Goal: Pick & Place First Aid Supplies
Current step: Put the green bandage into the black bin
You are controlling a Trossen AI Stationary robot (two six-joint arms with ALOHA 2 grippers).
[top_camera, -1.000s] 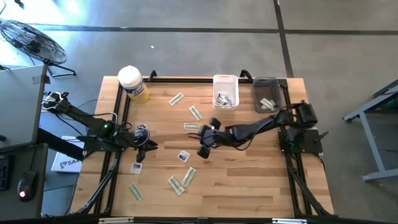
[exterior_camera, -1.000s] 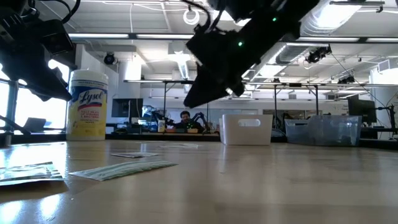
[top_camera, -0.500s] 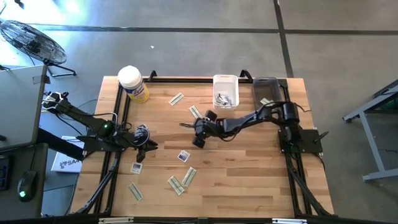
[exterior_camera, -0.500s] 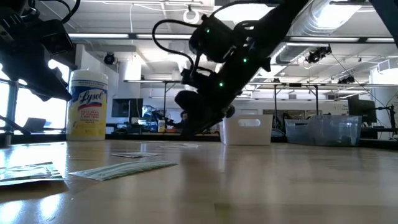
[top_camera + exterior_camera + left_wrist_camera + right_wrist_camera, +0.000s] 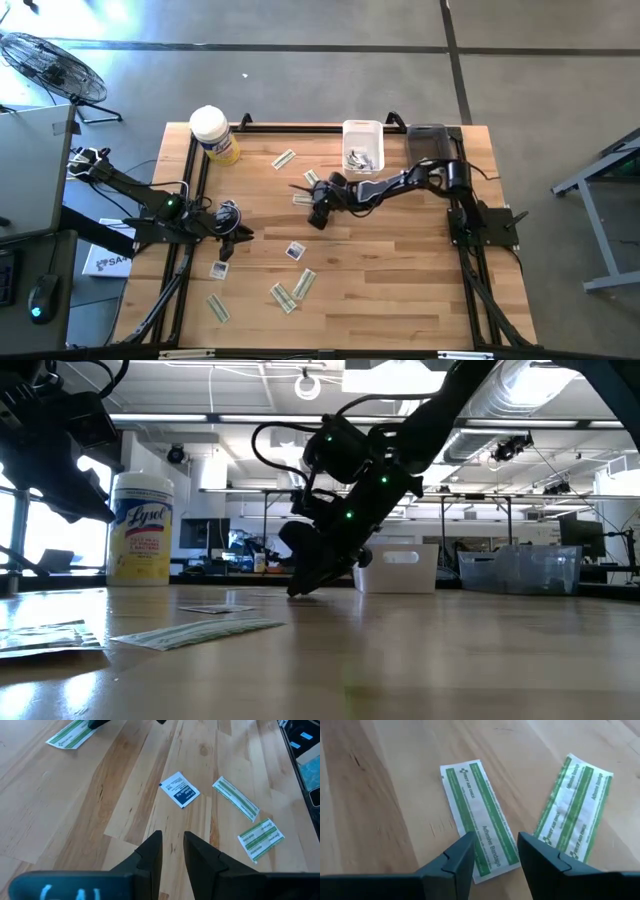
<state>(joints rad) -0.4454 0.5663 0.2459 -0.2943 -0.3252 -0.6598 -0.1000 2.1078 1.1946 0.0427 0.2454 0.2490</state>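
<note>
First aid supplies lie scattered flat on the wooden table: green-and-white strips (image 5: pixel 284 159) (image 5: pixel 303 284) and square white packets with blue marks (image 5: pixel 295 251). My right gripper (image 5: pixel 492 855) is open and low over the table's middle (image 5: pixel 316 208), slanting down. Its fingers stand on either side of the near end of one strip (image 5: pixel 479 820); whether they touch it I cannot tell. A second strip (image 5: pixel 575 815) lies beside it. My left gripper (image 5: pixel 172 851) waits at the left (image 5: pixel 235 240), its fingers a narrow gap apart with nothing between them, above a square packet (image 5: pixel 180 789).
A yellow tub with a white lid (image 5: pixel 213 135) stands at the far left corner. A white bin (image 5: pixel 362 145) and a clear dark bin (image 5: pixel 428 150) sit at the far edge, each with packets inside. More strips lie near the front (image 5: pixel 217 308). A black rail frames the table (image 5: pixel 300 127).
My right gripper has gone down and toward the table's far edge, slightly left, from above the middle to just over the strip. In the low view its fingertips have come down to the table top. The packets have stayed in place.
</note>
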